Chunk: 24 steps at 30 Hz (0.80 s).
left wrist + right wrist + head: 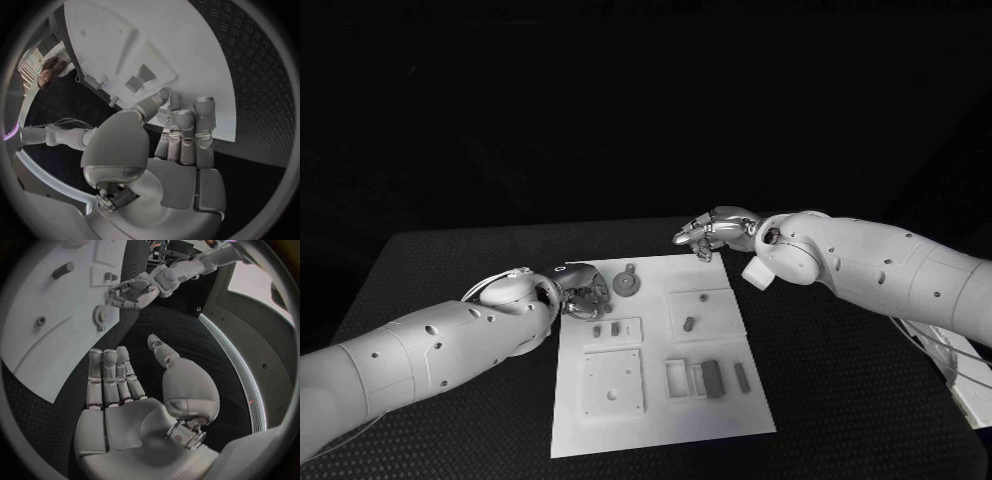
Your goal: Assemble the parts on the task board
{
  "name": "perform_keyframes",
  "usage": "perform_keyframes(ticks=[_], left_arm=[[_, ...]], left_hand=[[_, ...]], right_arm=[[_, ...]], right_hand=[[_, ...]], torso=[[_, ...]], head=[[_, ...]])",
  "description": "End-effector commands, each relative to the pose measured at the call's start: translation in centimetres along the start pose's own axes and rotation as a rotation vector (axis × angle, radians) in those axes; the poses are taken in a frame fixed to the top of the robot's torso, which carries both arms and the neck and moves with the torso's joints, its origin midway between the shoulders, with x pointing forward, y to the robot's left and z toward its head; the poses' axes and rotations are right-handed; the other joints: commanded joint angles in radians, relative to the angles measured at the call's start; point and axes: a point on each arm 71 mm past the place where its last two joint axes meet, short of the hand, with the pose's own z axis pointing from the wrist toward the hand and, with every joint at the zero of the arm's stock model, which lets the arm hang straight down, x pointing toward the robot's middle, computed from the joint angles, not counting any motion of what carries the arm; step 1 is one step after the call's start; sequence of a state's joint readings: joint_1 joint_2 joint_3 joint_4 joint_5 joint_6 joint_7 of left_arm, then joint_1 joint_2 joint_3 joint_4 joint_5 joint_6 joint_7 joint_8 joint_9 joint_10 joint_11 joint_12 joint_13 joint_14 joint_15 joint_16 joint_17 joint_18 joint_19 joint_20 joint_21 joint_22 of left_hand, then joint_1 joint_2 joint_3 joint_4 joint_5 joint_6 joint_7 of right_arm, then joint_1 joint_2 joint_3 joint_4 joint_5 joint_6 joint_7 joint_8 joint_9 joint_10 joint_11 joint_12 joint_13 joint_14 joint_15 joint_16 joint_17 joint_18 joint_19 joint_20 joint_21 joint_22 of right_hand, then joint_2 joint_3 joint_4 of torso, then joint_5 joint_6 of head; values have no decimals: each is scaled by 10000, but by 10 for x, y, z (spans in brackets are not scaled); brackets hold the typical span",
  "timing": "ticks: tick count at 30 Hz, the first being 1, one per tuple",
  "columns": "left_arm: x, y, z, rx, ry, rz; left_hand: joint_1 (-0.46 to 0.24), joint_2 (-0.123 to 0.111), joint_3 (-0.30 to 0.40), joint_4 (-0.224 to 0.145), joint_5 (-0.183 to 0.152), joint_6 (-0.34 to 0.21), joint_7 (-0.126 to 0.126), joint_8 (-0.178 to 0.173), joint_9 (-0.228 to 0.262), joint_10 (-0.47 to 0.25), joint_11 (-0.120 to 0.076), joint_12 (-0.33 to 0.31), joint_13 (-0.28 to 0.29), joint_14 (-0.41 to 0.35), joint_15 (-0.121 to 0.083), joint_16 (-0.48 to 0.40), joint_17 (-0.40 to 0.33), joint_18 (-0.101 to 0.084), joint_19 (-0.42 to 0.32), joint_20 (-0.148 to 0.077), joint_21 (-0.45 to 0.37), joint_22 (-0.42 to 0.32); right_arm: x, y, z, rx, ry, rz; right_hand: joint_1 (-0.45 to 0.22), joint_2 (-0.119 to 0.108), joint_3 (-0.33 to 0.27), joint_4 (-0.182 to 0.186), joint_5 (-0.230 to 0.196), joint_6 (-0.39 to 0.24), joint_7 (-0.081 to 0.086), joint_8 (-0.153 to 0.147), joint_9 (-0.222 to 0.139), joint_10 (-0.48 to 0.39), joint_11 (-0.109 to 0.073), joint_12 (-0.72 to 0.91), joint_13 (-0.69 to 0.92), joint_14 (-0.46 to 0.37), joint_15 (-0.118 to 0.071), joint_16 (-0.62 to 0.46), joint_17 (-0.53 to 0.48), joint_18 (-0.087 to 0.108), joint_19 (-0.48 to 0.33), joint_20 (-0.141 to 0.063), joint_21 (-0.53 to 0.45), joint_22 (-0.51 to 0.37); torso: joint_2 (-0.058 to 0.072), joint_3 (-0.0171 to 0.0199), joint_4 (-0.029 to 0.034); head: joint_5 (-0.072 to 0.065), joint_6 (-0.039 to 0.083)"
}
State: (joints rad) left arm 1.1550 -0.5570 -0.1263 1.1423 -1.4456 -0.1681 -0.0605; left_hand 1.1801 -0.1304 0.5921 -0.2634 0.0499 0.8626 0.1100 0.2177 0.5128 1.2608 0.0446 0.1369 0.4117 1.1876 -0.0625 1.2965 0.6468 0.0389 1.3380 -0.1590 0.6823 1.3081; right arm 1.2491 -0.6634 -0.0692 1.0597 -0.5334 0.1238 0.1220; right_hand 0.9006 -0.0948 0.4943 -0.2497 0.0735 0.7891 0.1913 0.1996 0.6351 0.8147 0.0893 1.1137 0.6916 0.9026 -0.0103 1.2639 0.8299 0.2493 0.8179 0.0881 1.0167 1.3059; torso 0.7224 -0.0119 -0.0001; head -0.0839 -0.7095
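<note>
Both arms wear smooth white rounded shells dotted with small dark screw holes. The left robot hand [583,290] and right robot hand [711,232] are silver, with segmented metallic fingers [109,377] and pale palm plates. Thin cables loop at the left wrist.

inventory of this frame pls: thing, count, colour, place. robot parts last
task board: 1, white, middle of the table, lying flat
gear-shaped part: 1, grey, far left area of the board, beside the left hand
small parts: several, grey, in the board's raised holders; exact count unclear
table: 1, black, textured, under the board
left hand: 1, silver, at the board's left edge, fingers curled, contents unclear
right hand: 1, silver, at the board's far edge, holds nothing, fingers straight
arms: 2, white, one from each side
</note>
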Motion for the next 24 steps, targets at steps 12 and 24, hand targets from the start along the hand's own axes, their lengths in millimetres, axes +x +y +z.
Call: perform_keyframes(ticks=[12,24], left_arm=[[-7,33,-12,-863,-772,-2031],[-31,57,-33,-476,-1987,-6859]], left_hand=[[279,306,370,68,18,1035,291,663,194,-292,26,290,40,-126,-23,-44,-98,1262,-126,-12,-38,170],[-338,196,237,316,17,903,369,631,184,-397,108,362,-35,-758,80,-970,-554,989,-856,135,-876,-216]], right_arm=[[-14,1,-3,-470,-1595,-1285],[-20,-3,-14,-204,-1720,-4810]], right_hand=[[431,355,141,-329,-55,71,32,38,10,-52,-39,81,-31,-19,-59,65,-21,125,117,-40,-39,16],[1716,570,223,-392,-57,156,107,100,-14,11,110,-2634,-2061,337,70,-1189,-1215,125,140,79,-663,-395]], torso=[[-5,-1,1],[-14,1,12]], head=[[-51,131],[-210,368]])
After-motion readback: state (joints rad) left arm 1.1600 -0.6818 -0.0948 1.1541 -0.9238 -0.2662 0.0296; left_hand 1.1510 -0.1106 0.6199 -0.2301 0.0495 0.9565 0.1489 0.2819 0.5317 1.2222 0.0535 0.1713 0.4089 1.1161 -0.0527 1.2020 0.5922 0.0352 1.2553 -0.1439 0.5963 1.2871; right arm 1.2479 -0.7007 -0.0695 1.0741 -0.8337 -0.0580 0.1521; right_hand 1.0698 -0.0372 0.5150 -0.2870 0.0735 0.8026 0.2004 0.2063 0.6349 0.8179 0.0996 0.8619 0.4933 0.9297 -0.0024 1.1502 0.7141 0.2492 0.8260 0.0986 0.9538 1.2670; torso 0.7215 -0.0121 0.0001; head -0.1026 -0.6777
